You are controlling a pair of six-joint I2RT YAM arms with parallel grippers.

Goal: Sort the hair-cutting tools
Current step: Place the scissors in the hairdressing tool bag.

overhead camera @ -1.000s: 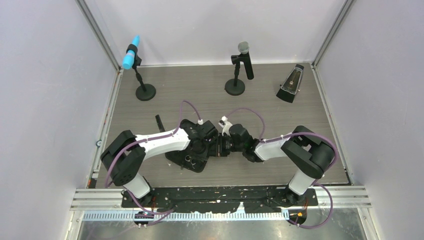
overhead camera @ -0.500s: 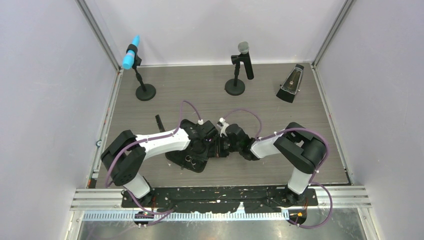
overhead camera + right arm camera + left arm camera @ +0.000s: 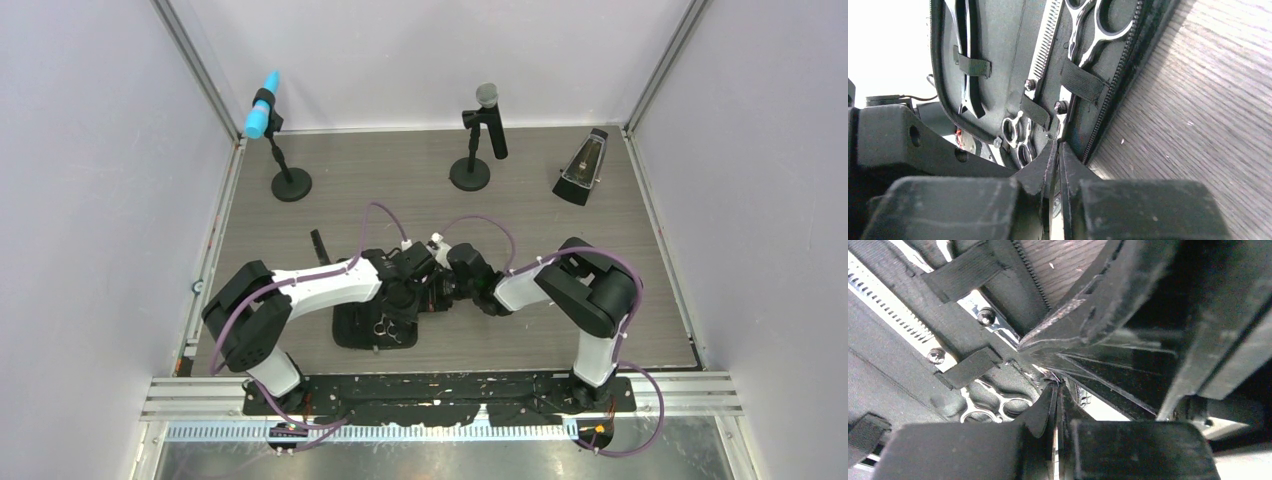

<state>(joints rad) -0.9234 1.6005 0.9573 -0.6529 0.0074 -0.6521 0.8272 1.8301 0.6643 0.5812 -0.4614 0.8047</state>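
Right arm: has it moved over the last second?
Yes. In the top view the right arm has swung left: its elbow, earlier to the right of the metronome, now sits nearly in line below it.

Overhead evenly bright; wrist views bright, left hand [image 3: 1058, 390] blurred, white glare.

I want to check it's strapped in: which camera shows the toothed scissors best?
Right wrist: the toothed scissors lie strapped in the open case, with teeth, screw and rings visible. Left wrist shows them close but cropped and partly blocked. The top view gives only tiny silver rings.
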